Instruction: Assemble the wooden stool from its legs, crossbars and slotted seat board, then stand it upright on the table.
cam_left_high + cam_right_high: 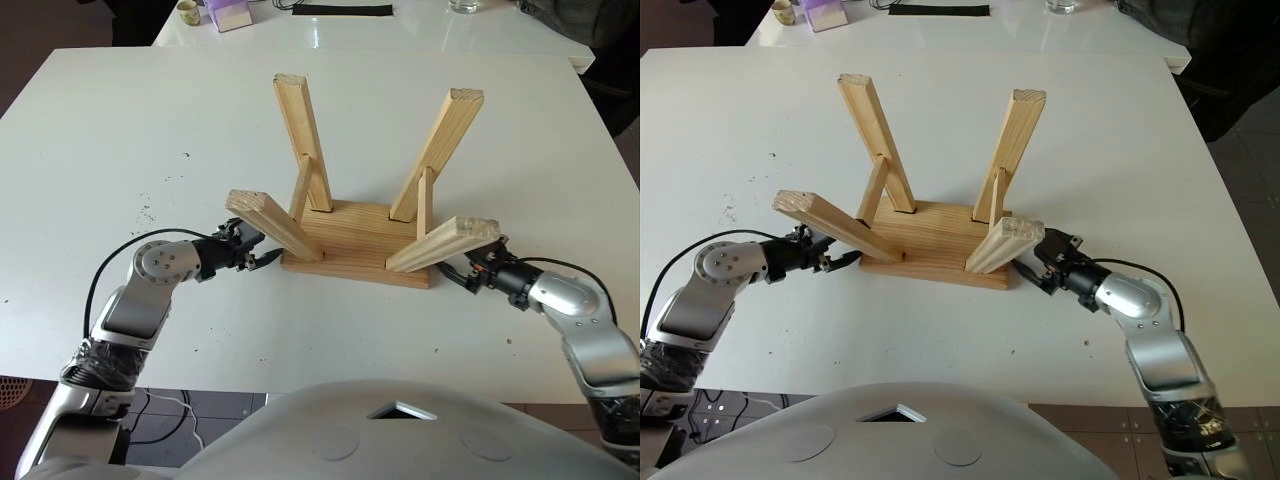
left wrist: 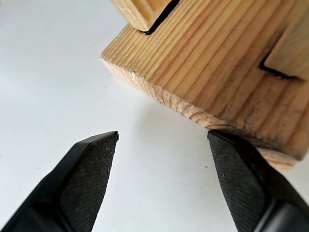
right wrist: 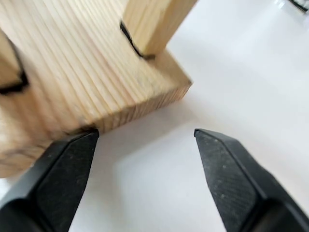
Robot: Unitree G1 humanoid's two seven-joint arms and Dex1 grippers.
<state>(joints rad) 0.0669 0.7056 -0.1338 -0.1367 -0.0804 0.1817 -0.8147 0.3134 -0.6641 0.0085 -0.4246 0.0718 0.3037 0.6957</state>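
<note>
Slippage worries us most. The stool (image 1: pixel 350 215) sits inverted, its seat board (image 1: pixel 355 250) flat on the table (image 1: pixel 100 150) and its legs (image 1: pixel 300 130) splayed upward, so it has yet to be turned over. Both grippers are spread wide and grip nothing. If they close with only a fingertip on the board's edge, we judge the board could skid on the smooth top or pivot free. Legs and crossbars (image 1: pixel 426 200) look merely seated in their slots, so a tilted lift might work one loose. The two nearest legs lean out above the wrists, where a rising arm could knock them.

The board's near left corner lies just ahead of the left gripper (image 1: pixel 262 258), with one finger (image 2: pixel 241 179) at the board's edge and the other (image 2: pixel 87 183) over bare table. The near right corner lies likewise ahead of the right gripper (image 1: pixel 458 272), one finger (image 3: pixel 63 174) at the edge and the other (image 3: pixel 231 179) out over the table.
</note>
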